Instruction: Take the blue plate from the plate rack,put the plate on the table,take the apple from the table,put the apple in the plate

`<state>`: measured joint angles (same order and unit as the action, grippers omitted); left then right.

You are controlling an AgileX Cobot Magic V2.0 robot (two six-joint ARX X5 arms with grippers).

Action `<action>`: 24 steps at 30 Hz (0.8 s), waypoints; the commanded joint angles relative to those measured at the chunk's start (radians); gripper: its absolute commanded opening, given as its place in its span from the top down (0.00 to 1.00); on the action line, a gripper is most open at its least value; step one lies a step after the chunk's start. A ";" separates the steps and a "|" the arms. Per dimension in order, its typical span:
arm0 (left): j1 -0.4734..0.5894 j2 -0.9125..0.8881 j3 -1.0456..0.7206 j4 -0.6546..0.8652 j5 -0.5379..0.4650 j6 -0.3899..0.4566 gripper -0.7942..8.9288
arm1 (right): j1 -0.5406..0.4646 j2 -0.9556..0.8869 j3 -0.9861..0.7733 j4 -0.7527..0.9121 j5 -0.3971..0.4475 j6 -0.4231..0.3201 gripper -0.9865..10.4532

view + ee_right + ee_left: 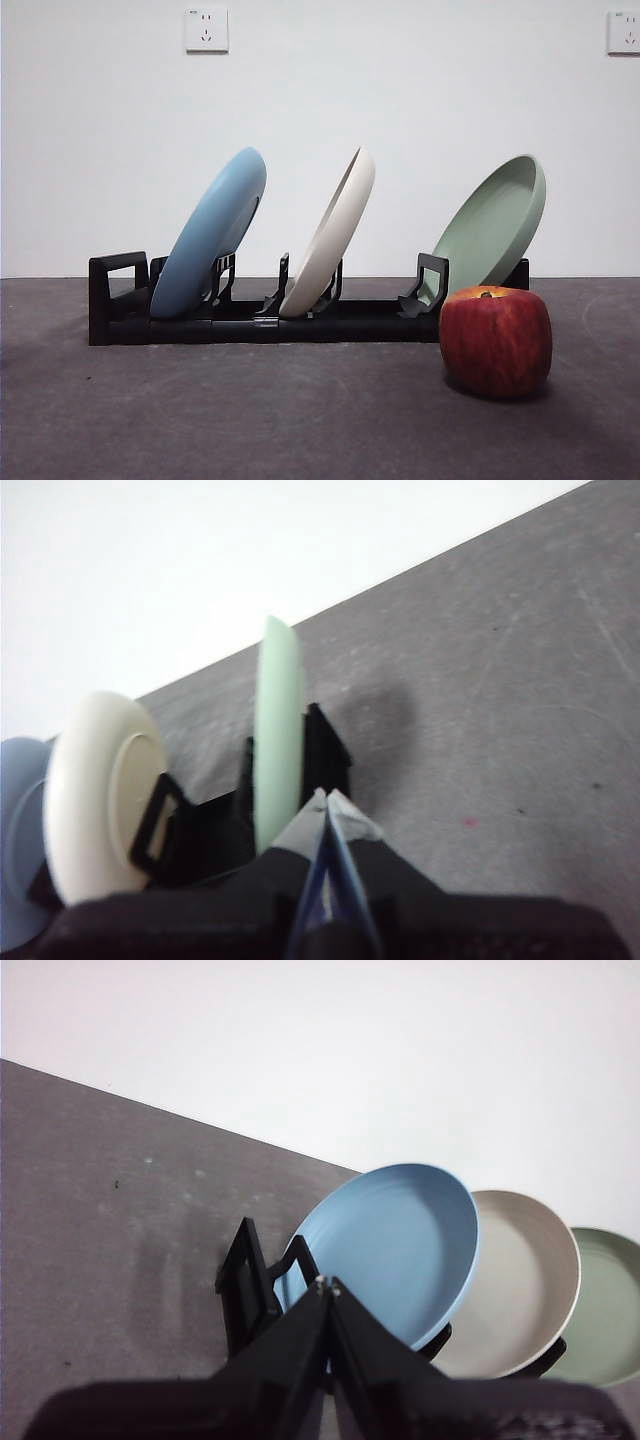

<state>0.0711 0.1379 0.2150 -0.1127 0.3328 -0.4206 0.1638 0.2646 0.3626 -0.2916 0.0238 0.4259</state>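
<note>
The blue plate leans in the left slot of the black plate rack. It also shows in the left wrist view. The dark red apple stands on the grey table, in front of the rack's right end. My left gripper is shut and empty, off from the blue plate. My right gripper is shut and empty, near the rack's green-plate end. Neither arm shows in the front view. The apple is out of both wrist views.
A cream-white plate stands in the rack's middle slot and a sage-green plate at its right end. A white wall with two sockets rises behind the table.
</note>
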 commanded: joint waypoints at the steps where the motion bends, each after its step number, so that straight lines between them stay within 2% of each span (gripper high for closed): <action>1: 0.003 0.083 0.069 -0.001 0.014 -0.005 0.92 | 0.002 0.093 0.096 -0.005 -0.058 -0.072 0.93; 8: 0.003 0.334 0.276 -0.029 0.116 0.010 0.92 | 0.002 0.320 0.297 -0.049 -0.263 -0.153 0.93; 13: 0.002 0.523 0.406 -0.063 0.313 0.060 0.92 | 0.002 0.459 0.403 -0.111 -0.407 -0.231 0.91; 16: -0.003 0.605 0.454 -0.064 0.402 0.066 0.91 | 0.002 0.517 0.430 -0.114 -0.444 -0.245 0.90; 17: -0.006 0.624 0.464 -0.064 0.409 0.065 0.89 | 0.002 0.529 0.434 -0.114 -0.444 -0.245 0.89; 20: -0.034 0.663 0.483 -0.055 0.402 0.056 0.67 | 0.002 0.560 0.437 -0.115 -0.444 -0.245 0.71; 22: -0.052 0.678 0.484 -0.034 0.403 0.042 0.65 | 0.002 0.567 0.437 -0.116 -0.444 -0.245 0.62; 24: -0.074 0.690 0.489 -0.012 0.400 0.023 0.65 | 0.002 0.569 0.437 -0.119 -0.444 -0.245 0.61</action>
<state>0.0067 0.8234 0.6979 -0.1417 0.7284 -0.3870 0.1638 0.8345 0.7967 -0.4160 -0.4187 0.1913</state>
